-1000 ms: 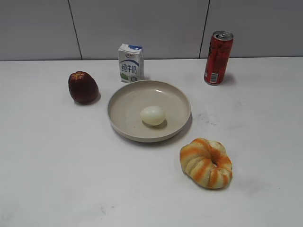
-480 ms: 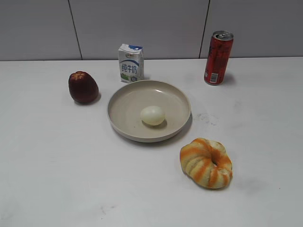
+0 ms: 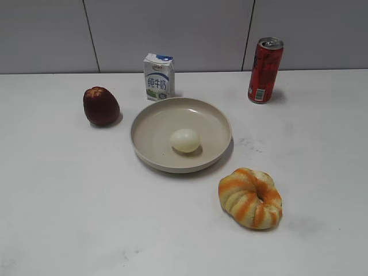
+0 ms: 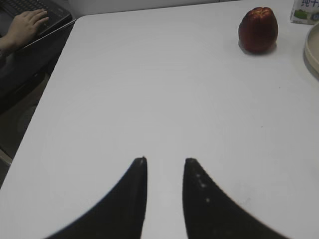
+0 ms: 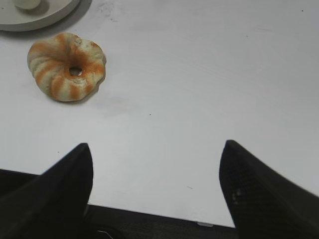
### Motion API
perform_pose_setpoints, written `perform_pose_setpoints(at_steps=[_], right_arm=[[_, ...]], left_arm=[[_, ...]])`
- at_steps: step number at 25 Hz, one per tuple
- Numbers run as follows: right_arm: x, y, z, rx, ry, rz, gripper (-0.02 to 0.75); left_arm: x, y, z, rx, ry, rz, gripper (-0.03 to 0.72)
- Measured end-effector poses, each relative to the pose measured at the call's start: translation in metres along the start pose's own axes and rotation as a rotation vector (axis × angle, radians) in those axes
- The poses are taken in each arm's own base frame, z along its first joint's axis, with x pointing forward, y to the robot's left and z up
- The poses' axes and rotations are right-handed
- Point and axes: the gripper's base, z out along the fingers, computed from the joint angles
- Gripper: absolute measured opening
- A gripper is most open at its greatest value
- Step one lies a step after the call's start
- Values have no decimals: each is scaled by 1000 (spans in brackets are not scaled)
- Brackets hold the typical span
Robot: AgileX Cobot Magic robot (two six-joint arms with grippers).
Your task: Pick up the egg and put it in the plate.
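Observation:
The off-white egg (image 3: 185,140) lies inside the beige plate (image 3: 138,123), a little right of its middle; nothing touches it. The right wrist view shows the egg (image 5: 27,4) and the plate's rim (image 5: 50,20) at its top left corner. The left wrist view shows only a sliver of the plate (image 4: 311,55) at its right edge. My left gripper (image 4: 165,160) is empty, its fingers a narrow gap apart, over bare table far left of the plate. My right gripper (image 5: 157,149) is wide open and empty at the table's front edge. Neither gripper shows in the exterior view.
A dark red apple (image 3: 101,106) sits left of the plate, a milk carton (image 3: 158,77) behind it, a red can (image 3: 265,70) at the back right. An orange-striped bread ring (image 3: 250,198) lies front right. A person's hand (image 4: 25,25) rests beyond the table's left edge.

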Motion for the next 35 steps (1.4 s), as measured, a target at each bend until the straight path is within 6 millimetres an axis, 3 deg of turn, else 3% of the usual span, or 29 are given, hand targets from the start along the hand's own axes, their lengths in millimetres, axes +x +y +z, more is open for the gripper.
perform_pose_setpoints(at_steps=[9,19,35], right_arm=[[1,0,-2,-2,-16,2,594],[18,0,-27,121,-224,94,594],[19,0,-27,130,-231,102,592]], left_arm=[[0,0,0,0,0,0,190],[0,0,0,0,0,0,190],[0,0,0,0,0,0,190]])
